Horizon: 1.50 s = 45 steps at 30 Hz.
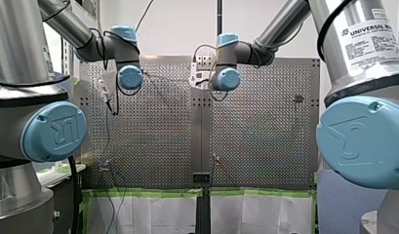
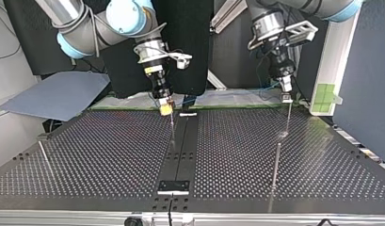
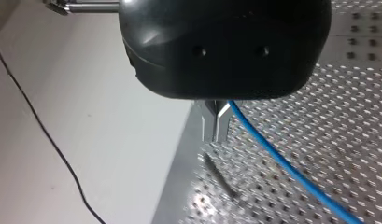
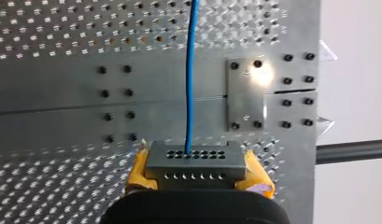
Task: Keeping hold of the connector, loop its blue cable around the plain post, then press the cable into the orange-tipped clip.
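Right pincer (image 4: 198, 171) tight around connector (image 4: 196, 161), blue cable (image 4: 191, 70) straight out ahead.

**Silver and blue**

Silver tubes, pale blue joint caps (image 1: 53, 131) stamped UR. My right arm (image 1: 350, 78) wears a Universal Robots label (image 1: 370, 41). My left hand (image 3: 215, 138) is black with metal fingers (image 3: 208, 123); my right hand (image 4: 196, 170) has yellow pads (image 4: 138, 168).

A perforated table (image 2: 110, 155) has a black strip (image 2: 186, 141) down its middle. Green tape (image 1: 148, 193) edges it in the front view. A blue-grey sheet (image 2: 53, 96) lies beyond its top-view left corner. A thin black wire (image 3: 39, 130) crosses a white surface (image 3: 114, 154) beside it.
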Motion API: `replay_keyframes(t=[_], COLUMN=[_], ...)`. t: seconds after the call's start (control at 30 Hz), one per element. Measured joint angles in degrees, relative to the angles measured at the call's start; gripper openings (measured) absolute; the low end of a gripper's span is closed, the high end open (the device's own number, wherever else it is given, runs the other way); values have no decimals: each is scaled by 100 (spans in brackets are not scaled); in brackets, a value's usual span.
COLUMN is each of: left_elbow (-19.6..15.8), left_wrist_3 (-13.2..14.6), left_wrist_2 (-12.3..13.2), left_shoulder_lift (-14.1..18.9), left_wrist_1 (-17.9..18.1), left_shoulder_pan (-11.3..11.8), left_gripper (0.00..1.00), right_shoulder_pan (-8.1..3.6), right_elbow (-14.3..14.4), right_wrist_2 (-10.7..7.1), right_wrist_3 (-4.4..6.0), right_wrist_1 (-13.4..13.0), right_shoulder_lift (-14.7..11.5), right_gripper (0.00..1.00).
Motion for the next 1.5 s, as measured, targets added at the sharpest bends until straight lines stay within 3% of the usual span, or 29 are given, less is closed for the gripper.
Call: replay_keyframes(t=[0.2, 0.47, 0.63, 1.0, 1.3, 1.5], left_elbow=[306, 707, 979, 1601, 2134, 2456], left_wrist_3=[8, -37, -52, -27, -22, -76], left_wrist_2=[139, 310, 320, 431, 603, 650], left_shoulder_lift=[-11, -325, -256, -218, -488, -693], left_wrist_1=[-308, -708, -980, -1602, -2135, -2417], left_shoulder_pan=[54, 123, 163, 286, 427, 558], left_gripper=[0, 0, 0, 0, 0, 0], right_shoulder_pan=[-49, -85, -91, -142, -220, -209], right_elbow=[-256, -664, -894, -1097, -1216, -1549], right_wrist_2=[-117, -279, -323, -399, -478, -577], right_wrist_3=[1, 1, 1, 2, 9, -9], right_wrist_1=[143, 390, 499, 544, 517, 739], right_shoulder_lift=[15, 184, 263, 349, 394, 569], right_gripper=[0, 0, 0, 0, 0, 0])
